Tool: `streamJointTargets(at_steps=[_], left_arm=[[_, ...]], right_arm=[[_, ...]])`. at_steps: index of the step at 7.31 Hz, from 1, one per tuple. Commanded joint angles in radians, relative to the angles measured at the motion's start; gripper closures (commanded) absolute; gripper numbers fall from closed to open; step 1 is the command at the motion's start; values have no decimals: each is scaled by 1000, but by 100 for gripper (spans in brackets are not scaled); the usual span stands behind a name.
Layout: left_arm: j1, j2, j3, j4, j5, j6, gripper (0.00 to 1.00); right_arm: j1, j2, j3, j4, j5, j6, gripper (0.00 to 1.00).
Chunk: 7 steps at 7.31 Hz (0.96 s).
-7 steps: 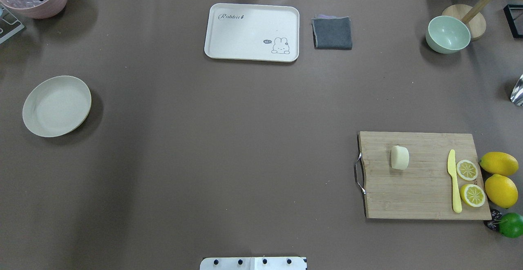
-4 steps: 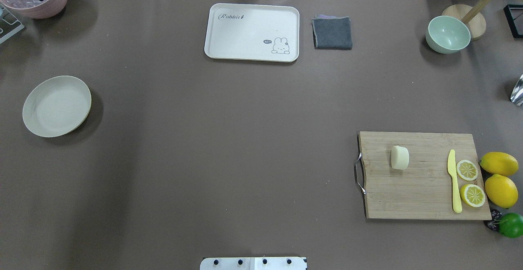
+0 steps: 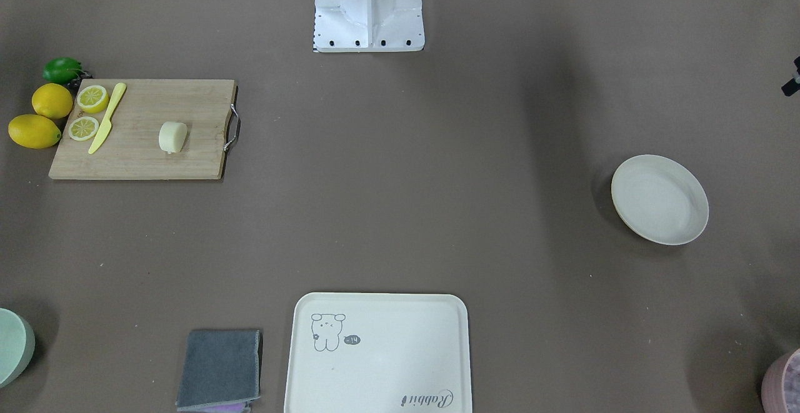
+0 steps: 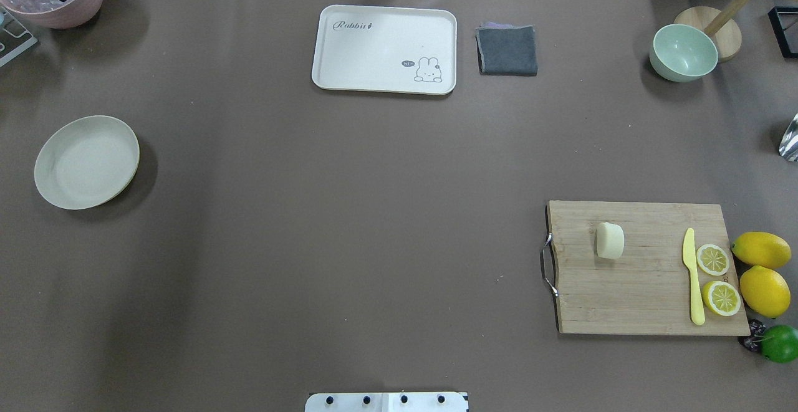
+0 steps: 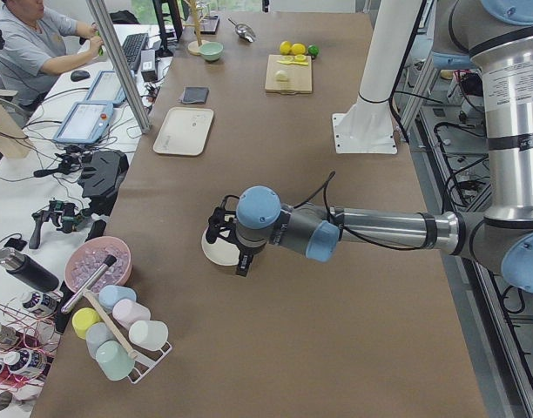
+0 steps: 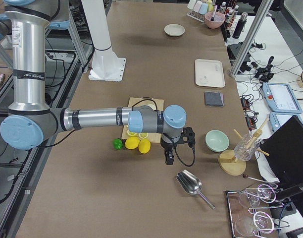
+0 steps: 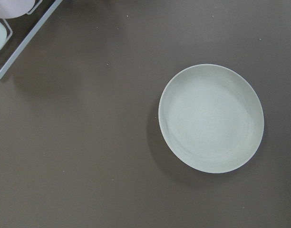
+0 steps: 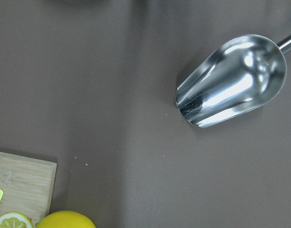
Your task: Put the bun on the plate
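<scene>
Cream bun point(image 4: 610, 240) sits on the wooden board point(image 4: 642, 293), well apart from the plate point(image 4: 87, 161). Seen side-on, my left gripper point(image 5: 237, 261) partly hides that plate, and my right gripper point(image 6: 169, 158) hangs near the lemons point(image 6: 139, 145). Both pairs of jaws stand wide open.

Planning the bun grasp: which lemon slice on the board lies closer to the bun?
The slice farther from the robot's base; the other slice lies nearer the lime, farther from the bun.

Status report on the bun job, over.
Left gripper by plate, right gripper beyond lemons; both open. Bun untouched on cutting board; plate empty. Knife on board, apart from bun.
</scene>
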Motion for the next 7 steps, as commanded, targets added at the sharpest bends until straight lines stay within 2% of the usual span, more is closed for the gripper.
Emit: streamJointTargets(at_steps=[1,2,4,5,6,7], left_arm=[[136,-125,103,-2,1,-11,15],[173,-159,148,-6,1,-11,18],[208,-205,249,-32,2,-14,17],[208,-216,304,-76,49,-15,2],[224,-242,327,-106,144,-96,2],[248,-251,350,-152,151,-113,2]], right_arm=[[0,-6,1,0,6,1,0],[0,-12,1,0,7,1,0],[0,-14,0,0,9,1,0],[0,-18,0,0,7,1,0],[0,-20,1,2,9,1,0],[0,-21,3,2,10,1,0]])
